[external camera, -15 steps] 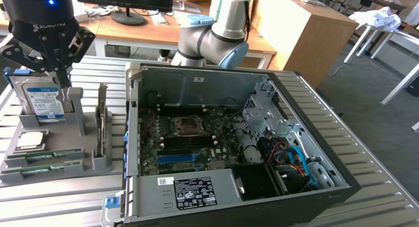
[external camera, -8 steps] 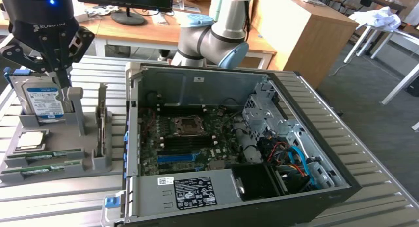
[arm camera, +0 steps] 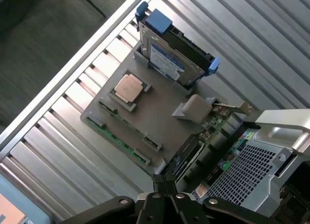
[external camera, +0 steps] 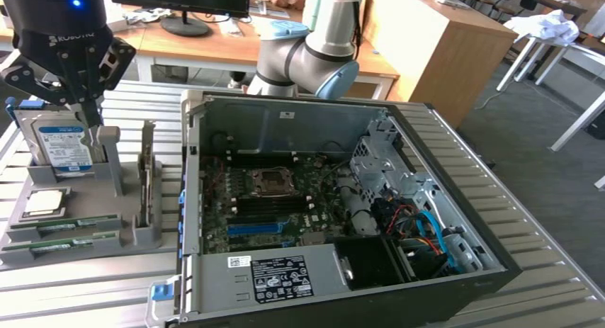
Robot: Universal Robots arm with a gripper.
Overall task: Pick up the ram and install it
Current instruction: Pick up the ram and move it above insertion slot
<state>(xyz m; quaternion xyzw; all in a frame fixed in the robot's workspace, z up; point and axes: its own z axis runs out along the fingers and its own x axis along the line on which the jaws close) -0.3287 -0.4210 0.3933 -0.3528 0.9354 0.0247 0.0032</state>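
Two ram sticks point(external camera: 66, 223) point(external camera: 57, 246), one hard drive point(external camera: 62, 140), one processor chip point(external camera: 45, 202), one open computer case point(external camera: 283, 119).

Arm point(external camera: 307, 55) folded at elbow, hand point(arm camera: 164, 180) pointing down, closed tight

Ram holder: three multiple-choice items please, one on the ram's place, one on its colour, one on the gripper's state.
1. Where does the ram lie? A. in the grey holder at the exterior view's left of the computer case; B. inside the computer case; C. on top of the computer case.
2. The ram's board is: A. red; B. green; C. yellow.
3. The gripper is: A. open; B. shut on the ram; C. shut, holding nothing.
Answers: 1 A, it stands on its long edge in the holder's slot; 2 B, green shows along its length; 3 C, the fingertips meet with nothing between.
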